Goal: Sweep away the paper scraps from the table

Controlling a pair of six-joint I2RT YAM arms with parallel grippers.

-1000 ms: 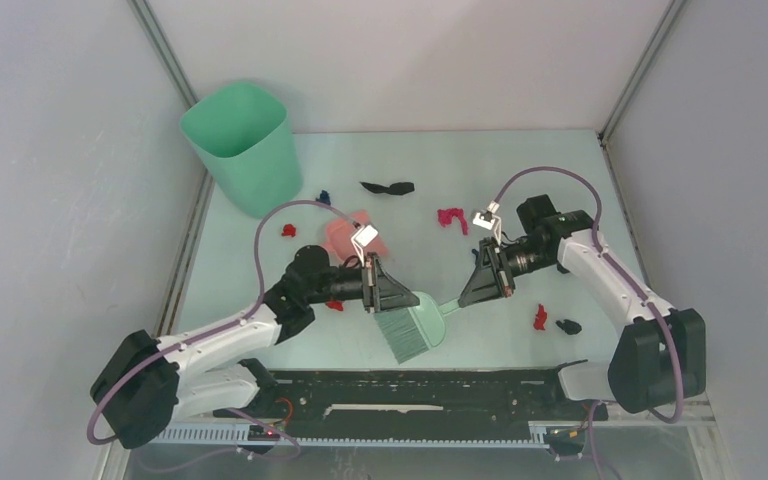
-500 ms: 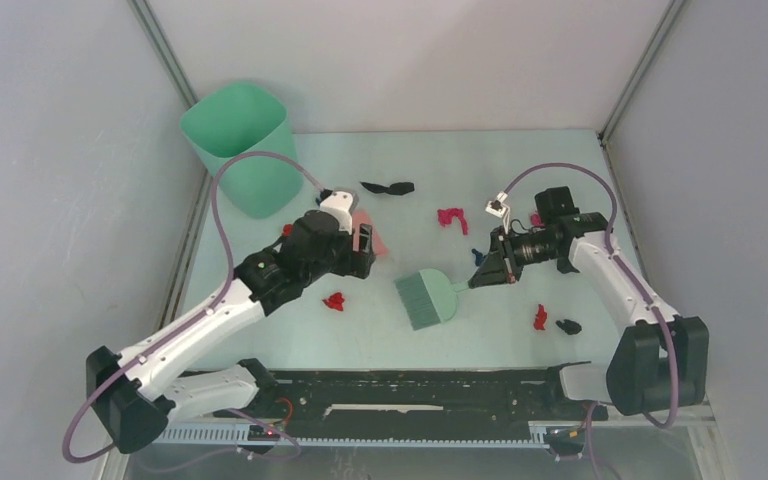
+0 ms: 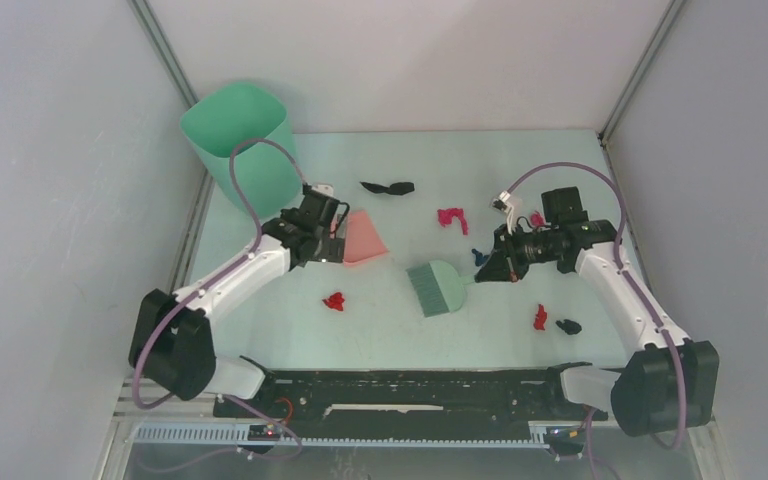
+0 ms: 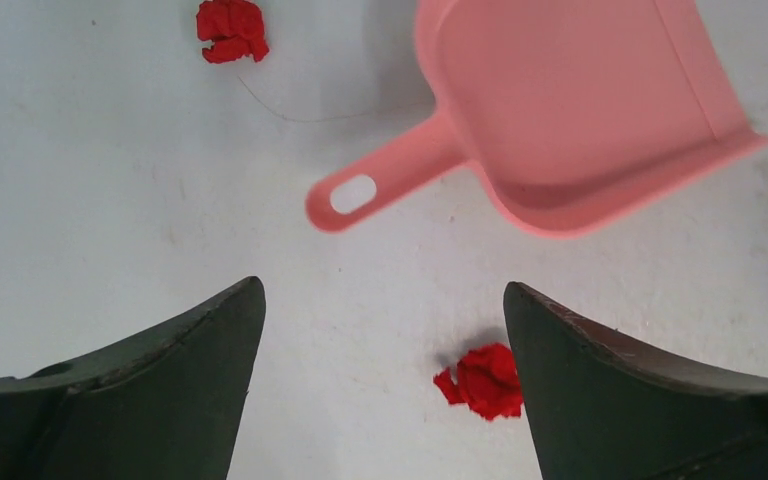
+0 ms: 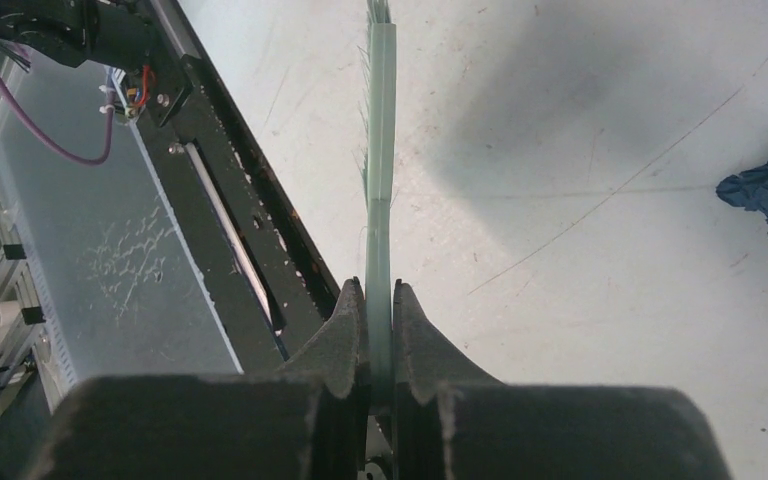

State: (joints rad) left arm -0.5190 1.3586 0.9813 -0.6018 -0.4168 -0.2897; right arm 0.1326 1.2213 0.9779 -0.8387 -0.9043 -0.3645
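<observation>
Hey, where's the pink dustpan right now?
In the top view, the pink dustpan lies on the left half of the table, just beside the open left gripper, with the green bin farther back.

**Left wrist view.** The pink dustpan (image 4: 580,110) is cropped by the picture's top edge. The fingers (image 4: 160,390) of the left gripper (image 4: 380,290) run off the bottom edge.

**Right wrist view.** The green brush (image 5: 380,170) appears edge-on. Its bristle end is cut off at the top, and its handle is hidden between the pads of the right gripper (image 5: 378,292). A dark blue paper scrap (image 5: 765,185) is clipped by the right edge.

**Top view.** The scraps are too small for their shapes to be told.
</observation>
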